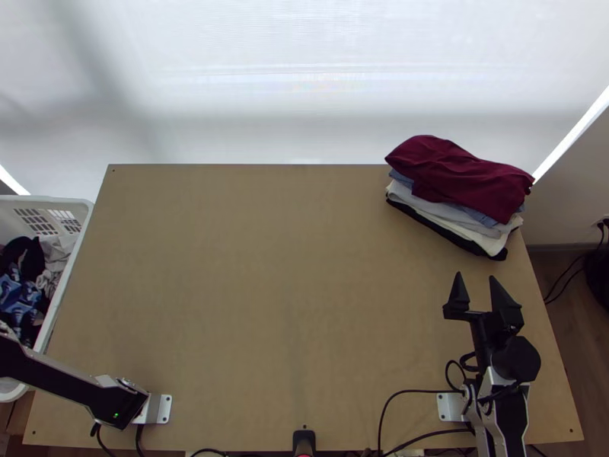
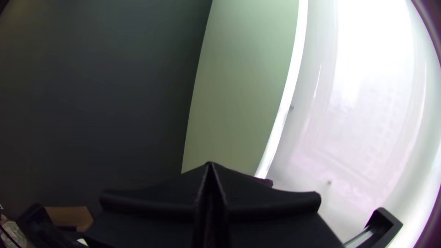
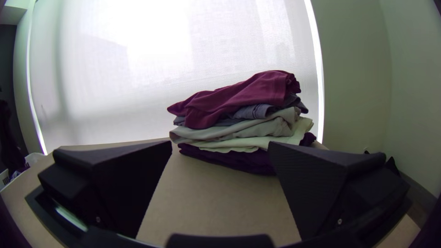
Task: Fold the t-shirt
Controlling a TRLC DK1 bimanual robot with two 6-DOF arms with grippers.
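Wooden table (image 1: pixel 266 289), maroon-topped clothes pile (image 1: pixel 464 179).

white basket (image 1: pixel 70 201) left | pale blind (image 1: pixel 304 91) behind | cables (image 1: pixel 603 232) right

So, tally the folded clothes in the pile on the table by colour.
Dark red fabric garment: 1
Blue fabric garment: 1
Light grey fabric garment: 1
Cream fabric garment: 1
Near-black fabric garment: 1
Total: 5 visible layers
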